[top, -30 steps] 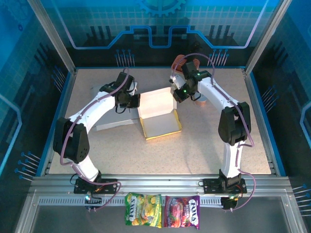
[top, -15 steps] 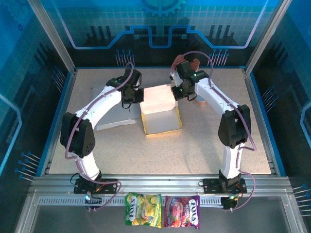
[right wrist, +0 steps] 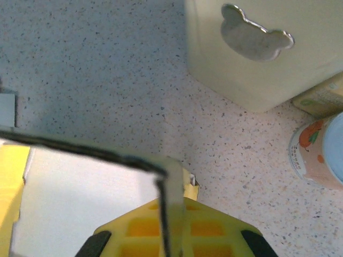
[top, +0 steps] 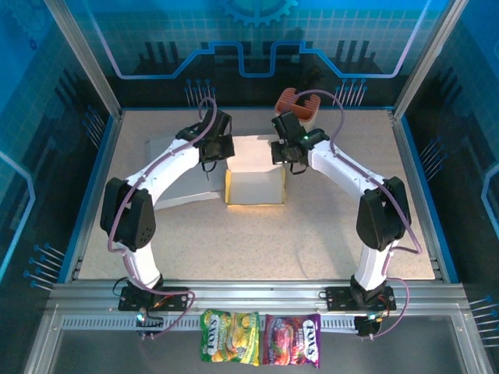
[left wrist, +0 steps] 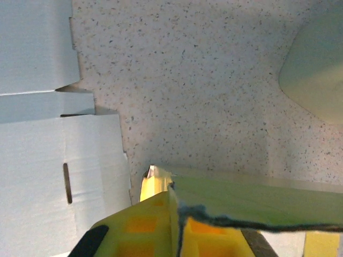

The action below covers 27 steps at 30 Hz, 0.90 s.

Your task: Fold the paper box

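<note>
The paper box (top: 255,187) sits mid-table toward the far side, with its open tray facing up. The left gripper (top: 221,153) is clamped on the left edge of the box's rear panel, and the right gripper (top: 282,153) pinches the right edge. A flat cardboard sheet (top: 175,191) lies just left of the box. 2 candy bags (top: 230,336) rest on the near rail.
</note>
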Each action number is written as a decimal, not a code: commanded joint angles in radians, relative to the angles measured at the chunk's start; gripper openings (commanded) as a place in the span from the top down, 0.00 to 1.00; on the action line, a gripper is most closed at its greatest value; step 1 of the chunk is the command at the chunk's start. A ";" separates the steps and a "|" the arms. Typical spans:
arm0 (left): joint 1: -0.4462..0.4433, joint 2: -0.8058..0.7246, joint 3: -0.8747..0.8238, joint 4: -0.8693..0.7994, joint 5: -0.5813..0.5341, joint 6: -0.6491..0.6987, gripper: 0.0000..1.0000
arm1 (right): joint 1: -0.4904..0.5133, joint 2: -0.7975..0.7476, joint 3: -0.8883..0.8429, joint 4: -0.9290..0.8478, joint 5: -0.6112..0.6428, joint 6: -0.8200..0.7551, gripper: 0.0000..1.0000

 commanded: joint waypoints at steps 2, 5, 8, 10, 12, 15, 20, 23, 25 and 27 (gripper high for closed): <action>-0.045 -0.094 -0.156 0.335 0.055 0.057 1.00 | 0.041 -0.105 -0.191 0.366 -0.032 0.042 1.00; -0.047 -0.142 -0.273 0.478 0.077 0.055 1.00 | 0.044 -0.164 -0.329 0.536 -0.031 0.053 1.00; -0.055 -0.187 -0.387 0.614 0.097 0.069 1.00 | 0.053 -0.189 -0.415 0.621 -0.024 0.066 1.00; -0.065 -0.209 -0.457 0.707 0.107 0.088 1.00 | 0.056 -0.202 -0.486 0.696 -0.029 0.081 1.00; -0.078 -0.229 -0.517 0.789 0.122 0.115 1.00 | 0.062 -0.223 -0.568 0.803 -0.042 0.089 1.00; -0.091 -0.249 -0.584 0.847 0.145 0.132 1.00 | 0.090 -0.254 -0.690 0.960 -0.003 0.043 1.00; -0.110 -0.275 -0.700 0.950 0.154 0.121 1.00 | 0.126 -0.281 -0.797 1.083 0.018 -0.015 1.00; -0.120 -0.290 -0.752 0.971 0.139 0.119 1.00 | 0.177 -0.282 -0.861 1.195 0.106 -0.097 1.00; -0.123 -0.298 -0.795 0.992 0.131 0.098 1.00 | 0.221 -0.271 -0.903 1.286 0.185 -0.163 1.00; -0.126 -0.306 -0.842 1.029 0.137 0.072 1.00 | 0.240 -0.268 -0.924 1.307 0.214 -0.179 1.00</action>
